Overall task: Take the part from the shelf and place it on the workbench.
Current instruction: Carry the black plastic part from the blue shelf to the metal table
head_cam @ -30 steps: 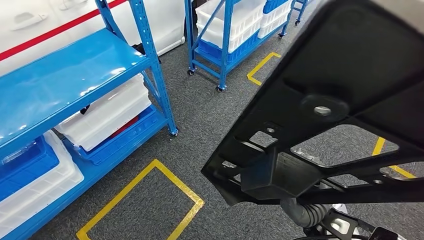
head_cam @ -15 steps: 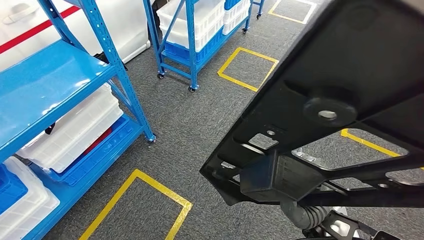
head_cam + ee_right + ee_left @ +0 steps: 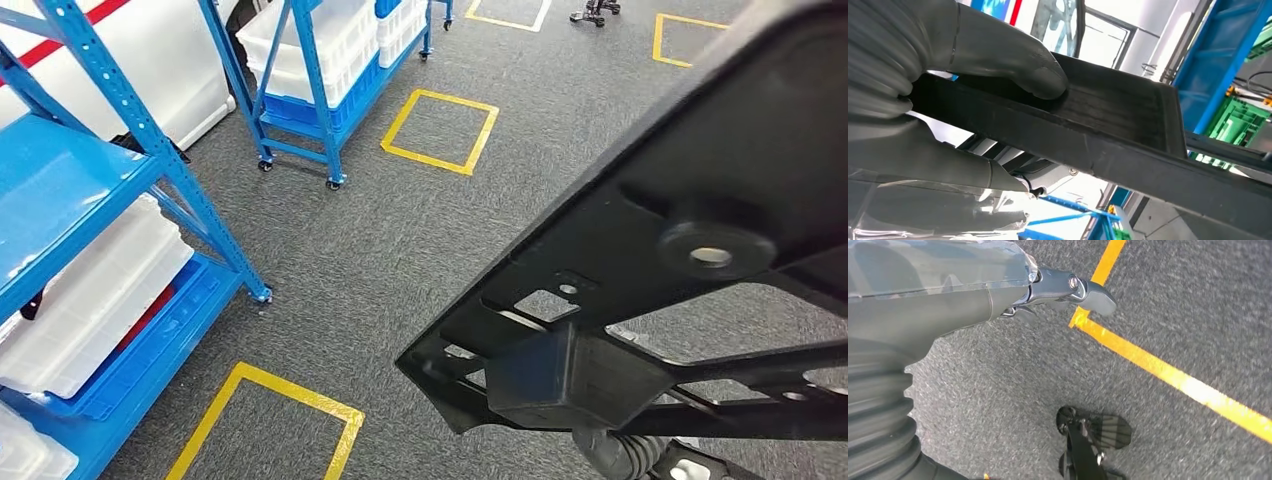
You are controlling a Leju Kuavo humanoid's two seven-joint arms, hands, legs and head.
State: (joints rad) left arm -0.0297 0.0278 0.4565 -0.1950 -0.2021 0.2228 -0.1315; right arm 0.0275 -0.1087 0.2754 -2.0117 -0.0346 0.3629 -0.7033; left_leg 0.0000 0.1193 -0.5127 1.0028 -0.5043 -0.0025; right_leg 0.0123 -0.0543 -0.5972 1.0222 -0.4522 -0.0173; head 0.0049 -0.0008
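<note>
Black part (image 3: 690, 250) held aloft, close under the head camera, over grey carpet (image 3: 420, 230) — well clear of the blue shelf (image 3: 70, 190). Right hand (image 3: 948, 100) clamped on its edge, thumb (image 3: 1013, 60) pressed on top, fingers beneath. Left hand (image 3: 998, 285) hanging over yellow floor tape (image 3: 1168, 375) — fingers loosely extended, holding nothing.

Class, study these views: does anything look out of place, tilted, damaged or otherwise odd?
Nothing looks damaged or spilled. The black part sits tilted in the head view, hiding much of the carpet floor, but the right hand grips its edge. The white bins lie stacked on the blue shelf.
</note>
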